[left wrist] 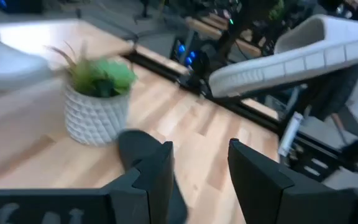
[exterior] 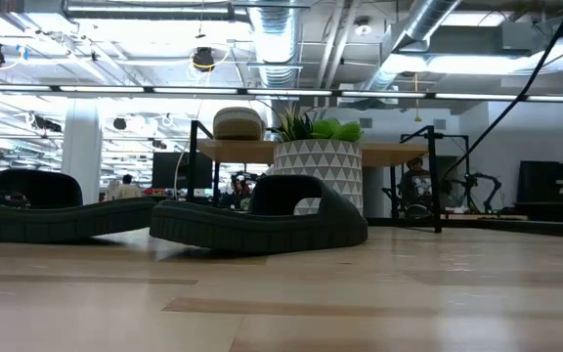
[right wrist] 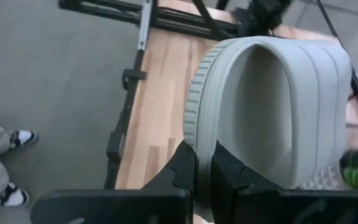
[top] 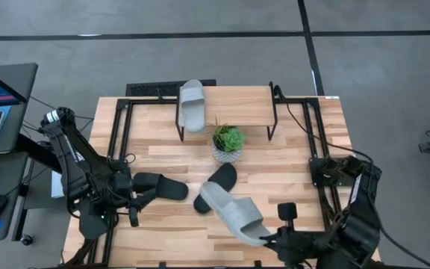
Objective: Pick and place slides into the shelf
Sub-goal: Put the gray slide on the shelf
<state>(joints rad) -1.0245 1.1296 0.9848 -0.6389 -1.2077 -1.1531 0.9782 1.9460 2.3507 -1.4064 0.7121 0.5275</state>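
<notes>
Near edge of the counter [top: 163, 153]: my right claw [right wrist: 204, 168] is clamped on the rim of one light grey slide [top: 234, 213], fingers together on its edge. That slide is off the counter, tilted, its far end above the right-hand black slide [top: 216, 185].

My left claw [left wrist: 197, 171] sits at the near left, fingers apart, nothing between them, just beside the left-hand black slide [top: 159, 185].

Both black slides lie flat on the counter, mid-depth, near each other but apart.

Past them, a white patterned pot [top: 227, 153] holds a green plant [top: 228, 137]; pot stands on the counter just in front of the shelf [top: 237, 104].

Far end: the shelf carries one light grey slide [top: 192, 104] on its left part, heel hanging over the front edge. Rest of the plank is bare wood.

Count: four slides total, two grey, two black. One on the shelf, one in my right claw, two on the counter. One pot, one plant, one shelf.
</notes>
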